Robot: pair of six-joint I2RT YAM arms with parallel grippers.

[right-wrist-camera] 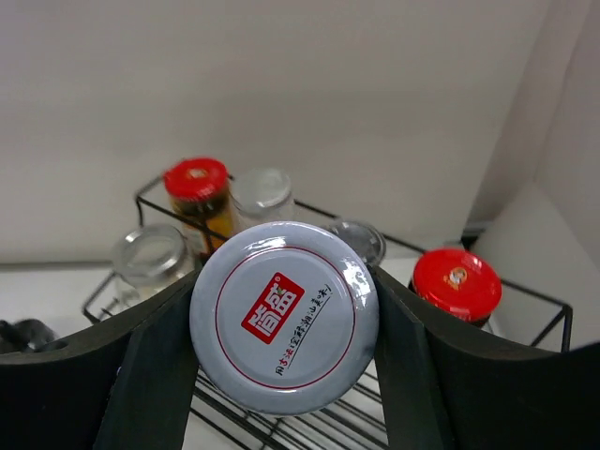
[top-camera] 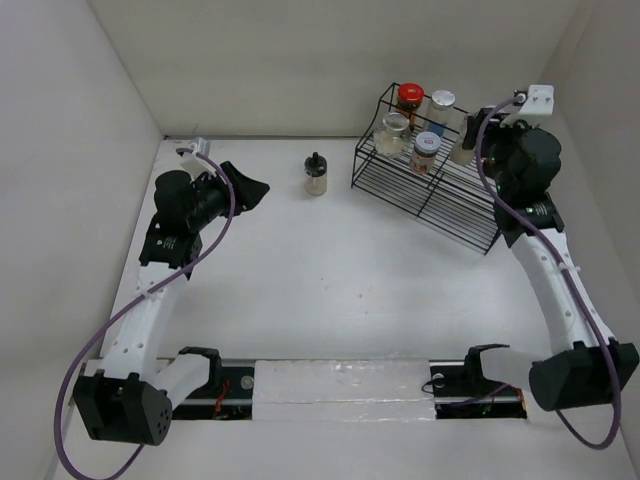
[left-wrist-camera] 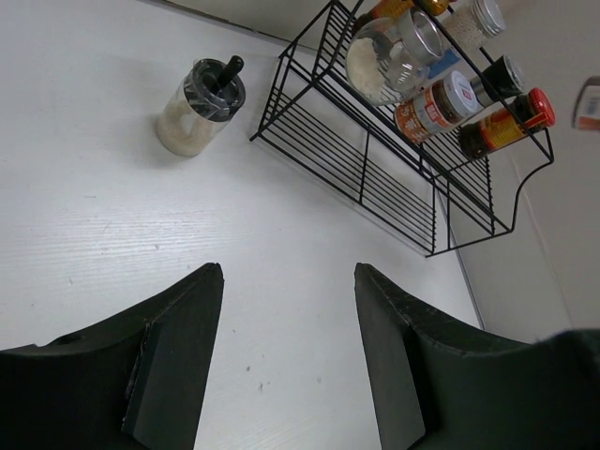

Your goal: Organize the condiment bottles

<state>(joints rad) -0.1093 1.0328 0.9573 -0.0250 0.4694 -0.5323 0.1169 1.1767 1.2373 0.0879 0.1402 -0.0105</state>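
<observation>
Light: bright, diffuse, from above. White walls and counter (top-camera: 320,290) nearly washed out in the top view; wall corners grade to grey. Shadows soft and short: faint under black wire rack (top-camera: 425,195), faint beside lone jar (top-camera: 316,176). Left wrist view: lone jar and rack sharp, broad sheen on counter at left, jaws near lens dark, no detail. Right wrist view: grey-lidded jar (right-wrist-camera: 284,317) crisp, small glints on lid's right rim; far jars (right-wrist-camera: 262,192) slightly soft; far red cap (right-wrist-camera: 196,178) blurred.
</observation>
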